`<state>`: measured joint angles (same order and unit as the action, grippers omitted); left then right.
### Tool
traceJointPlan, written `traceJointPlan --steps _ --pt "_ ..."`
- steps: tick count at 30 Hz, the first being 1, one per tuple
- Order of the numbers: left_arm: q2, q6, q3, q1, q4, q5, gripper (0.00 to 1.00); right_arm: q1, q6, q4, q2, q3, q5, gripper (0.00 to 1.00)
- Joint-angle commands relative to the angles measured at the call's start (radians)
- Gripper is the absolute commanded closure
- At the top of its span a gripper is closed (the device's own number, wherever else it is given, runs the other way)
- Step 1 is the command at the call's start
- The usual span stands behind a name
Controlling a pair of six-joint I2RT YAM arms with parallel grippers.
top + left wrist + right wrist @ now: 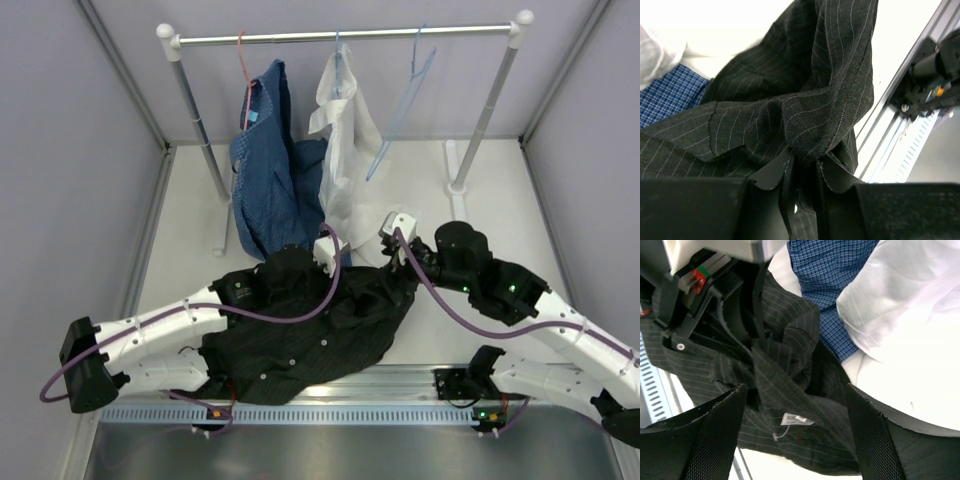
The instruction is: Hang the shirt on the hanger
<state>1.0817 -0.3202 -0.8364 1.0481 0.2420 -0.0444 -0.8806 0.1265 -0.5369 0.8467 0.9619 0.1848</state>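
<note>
The black pinstriped shirt [300, 340] lies crumpled on the table in front of the arm bases. My left gripper [805, 160] sits at the shirt's far edge and pinches a raised fold of the shirt [790, 100] between narrow jaws. My right gripper [795, 400] hovers open just to the right, fingers wide apart above the shirt [785, 375] and its white label [797, 419], touching nothing. The light-blue wire hanger [403, 110] hangs bare from the right part of the rail, far behind both grippers.
A clothes rack with a metal rail [340, 36] and two white posts stands at the back. A blue checked shirt [270, 170] on a red-orange hanger [243, 70] and a white shirt [345, 140] hang from it, their hems reaching down near the grippers.
</note>
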Motion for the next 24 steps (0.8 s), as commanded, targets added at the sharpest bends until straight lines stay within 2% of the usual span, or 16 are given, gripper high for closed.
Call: traceJointPlan --steps 1,6,9,12,15,17,18,20,21,22,23,24 --pt "-0.017 0.044 -0.043 0.001 0.039 -0.046 0.78 0.002 0.1 0.098 0.026 0.069 -0.01 0.23" --pt "-0.031 0.052 -0.052 0.001 0.069 -0.026 0.77 0.003 0.225 0.074 0.103 0.066 0.074 0.21" --pt "-0.054 0.055 -0.053 0.001 0.086 -0.006 0.77 0.003 0.231 0.017 0.15 0.075 0.171 0.2" --pt "-0.065 0.053 -0.058 0.001 0.1 0.009 0.77 0.002 0.236 0.015 0.173 0.063 0.254 0.23" --pt "-0.063 0.05 -0.067 0.003 0.106 -0.014 0.77 0.003 0.239 0.035 0.205 0.055 0.242 0.28" --pt "-0.068 0.05 -0.067 0.001 0.106 -0.032 0.77 0.002 0.245 0.06 0.219 0.052 0.185 0.44" --pt "-0.072 0.05 -0.067 0.001 0.108 -0.032 0.77 0.003 0.242 0.069 0.232 0.052 0.164 0.62" --pt "-0.085 0.047 -0.067 0.001 0.112 -0.005 0.76 0.003 0.239 0.074 0.23 0.06 0.116 0.78" --pt "-0.088 0.044 -0.072 0.001 0.126 0.011 0.73 0.002 0.233 0.077 0.215 0.06 0.105 1.0" --pt "-0.091 0.041 -0.075 0.001 0.134 0.044 0.67 0.002 0.225 0.098 0.2 0.051 0.09 1.0" --pt "-0.092 0.033 -0.088 0.001 0.144 0.09 0.57 0.002 0.211 0.112 0.16 0.041 0.061 1.0" --pt "-0.094 0.027 -0.098 0.001 0.164 0.121 0.28 0.003 0.205 0.129 0.137 0.02 0.045 1.0"
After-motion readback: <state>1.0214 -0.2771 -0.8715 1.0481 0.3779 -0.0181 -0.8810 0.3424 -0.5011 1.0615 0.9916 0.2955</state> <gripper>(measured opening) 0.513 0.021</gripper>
